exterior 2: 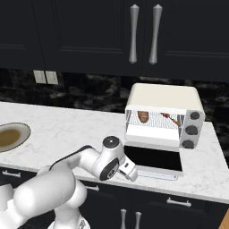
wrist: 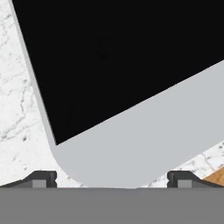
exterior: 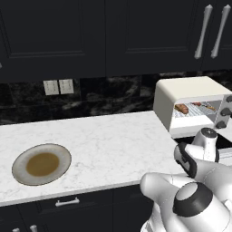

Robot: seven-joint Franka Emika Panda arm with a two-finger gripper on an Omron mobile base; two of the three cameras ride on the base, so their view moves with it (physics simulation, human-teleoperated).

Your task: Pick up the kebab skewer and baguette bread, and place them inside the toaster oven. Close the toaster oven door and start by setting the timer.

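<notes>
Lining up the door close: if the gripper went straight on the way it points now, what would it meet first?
Probably the open toaster oven door: the gripper, jaws wide, faces its dark glass and pale edge, though depth is unclear.

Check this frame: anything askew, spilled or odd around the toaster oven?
Nothing spilled or damaged. The toaster oven door lies folded flat on the counter, with baguette bread and kebab skewer already on the rack. The open gripper sits at the door's front corner. The plate is stained brown.
</notes>
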